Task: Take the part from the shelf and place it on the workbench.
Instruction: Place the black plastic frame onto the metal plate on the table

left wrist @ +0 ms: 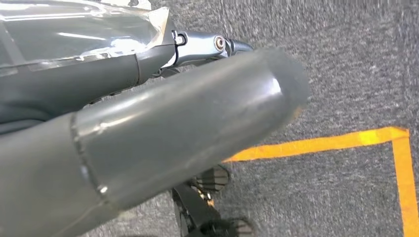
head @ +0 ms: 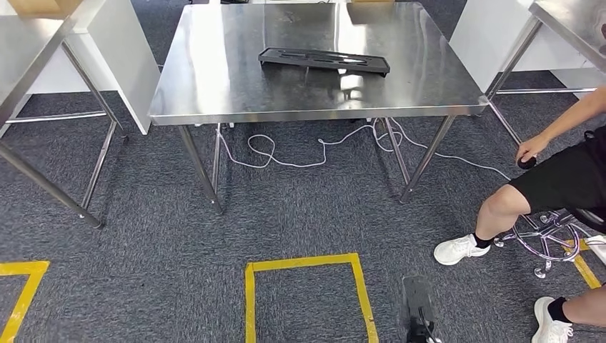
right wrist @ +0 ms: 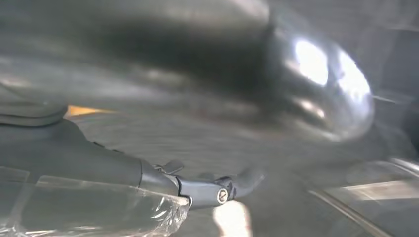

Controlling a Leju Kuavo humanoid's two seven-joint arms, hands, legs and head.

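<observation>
On the steel workbench, near its middle, the black part is seen lying flat. Right hand is blurred; both hands are apparently open.

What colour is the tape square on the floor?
Yellow tape square, clearest in the head view.

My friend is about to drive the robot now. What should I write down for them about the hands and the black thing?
Left robot hand: hanging by the robot's side over the carpet and yellow floor tape; it seems to hold nothing and to be open.
Right robot hand: picture blurred, but apparently open.
Black part: lying flat on the steel workbench, near its middle; no hand touches it.
Done: the part looks placed.
Left: probably nothing; just check that it sits steady.
A person sits to the right.
</observation>
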